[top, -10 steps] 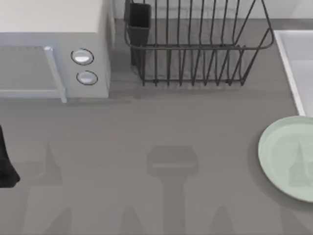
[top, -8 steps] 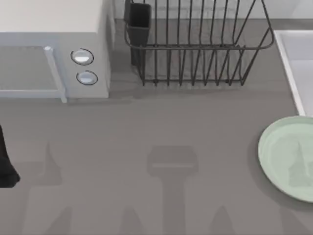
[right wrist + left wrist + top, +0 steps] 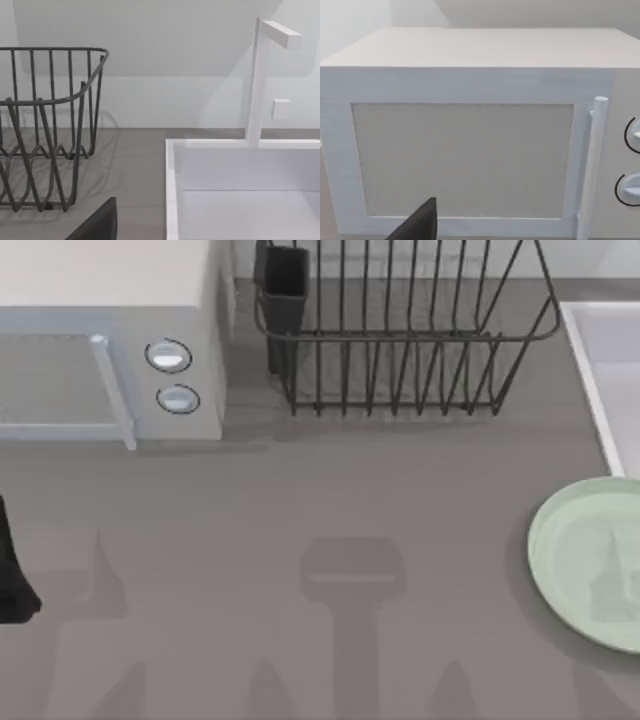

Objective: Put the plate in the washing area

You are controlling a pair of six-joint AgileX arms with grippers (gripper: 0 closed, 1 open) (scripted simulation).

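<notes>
The plate (image 3: 585, 560) is showing plain pale mint green on the grey surface (image 3: 330, 500); the sink (image 3: 240, 190) is white, the wire rack (image 3: 400, 340) dark, the microwave (image 3: 470, 125) off-white.

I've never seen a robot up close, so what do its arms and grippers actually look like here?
Little of them shows. At the top view's left edge, the left arm is a matte black, blocky shape with no markings or cables. Each wrist view has a dark charcoal, wedge-shaped piece of its own arm's gripper, left and right, plain and smooth.
</notes>
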